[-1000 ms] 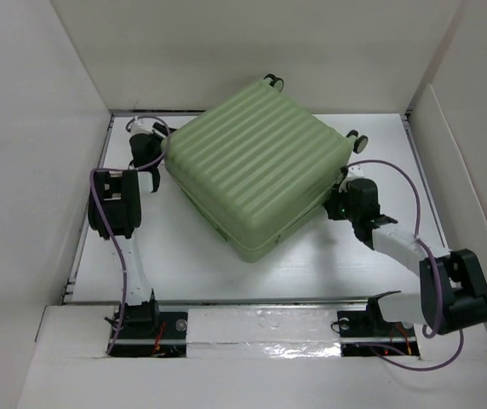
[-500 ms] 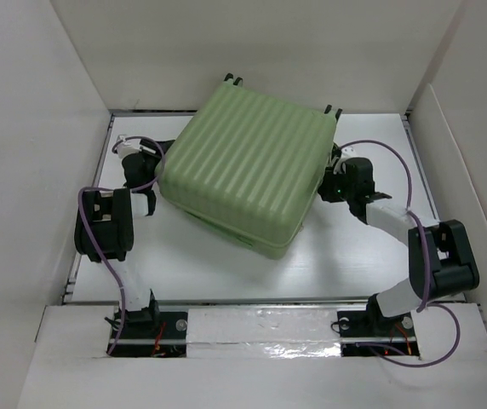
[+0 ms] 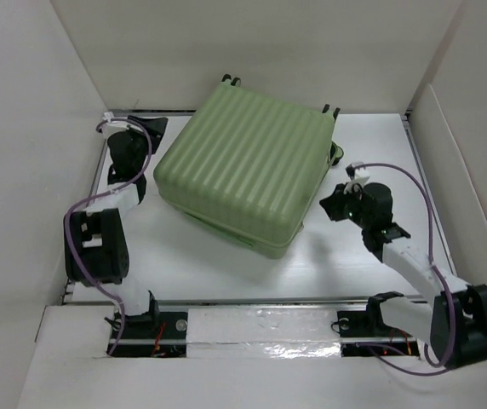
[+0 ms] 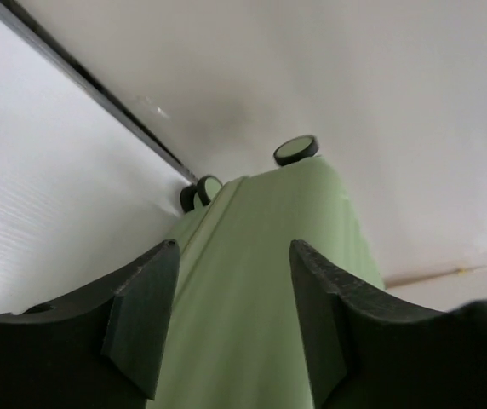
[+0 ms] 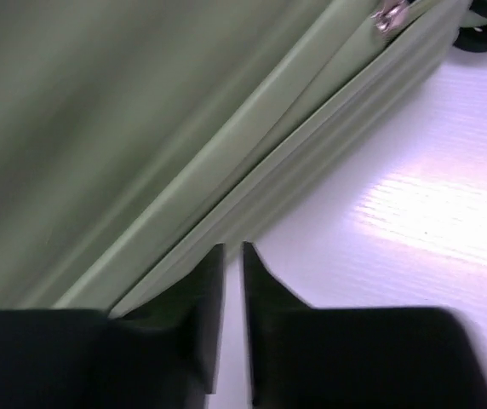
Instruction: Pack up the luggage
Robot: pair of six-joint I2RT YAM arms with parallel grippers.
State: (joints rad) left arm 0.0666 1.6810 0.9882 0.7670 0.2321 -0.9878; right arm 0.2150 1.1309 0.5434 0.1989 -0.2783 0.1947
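**Top view.** Count: one large light green hard-shell suitcase point(image 3: 248, 175) with a ribbed shell, two arms, two end effectors. The suitcase lies closed, ribbed face up, on the white desk point(image 3: 226, 273). One wheel set point(image 3: 231, 81) and a second wheel set point(image 3: 333, 110) show at its far edge.

A second ago the suitcase sat turned more on the diagonal and further right. Over the last half second it has held its place.

The left end effector point(image 3: 150, 128) has moved to the far left corner of the desk. The suitcase is just to its right. The left elbow is raised out to the left and the forearm reaches away from it.

The right end effector point(image 3: 326, 204) has risen a little. The suitcase is near on its left, with a strip of desk between them. The right elbow is swung out to the near right.

**Left wrist view.** The fingers point(image 4: 141, 324) stand well apart and grip nothing. The suitcase side fills the gap ahead. Whether the fingers touch it cannot be told. Two wheel sets show at the suitcase's far end.

**Right wrist view.** The fingers point(image 5: 205, 290) are barely parted, with a thin slit between them and nothing in it. The suitcase seam runs ahead to the left. One silver zip pull point(image 5: 388, 13) sits ahead at the top, with part of one wheel set to its right.
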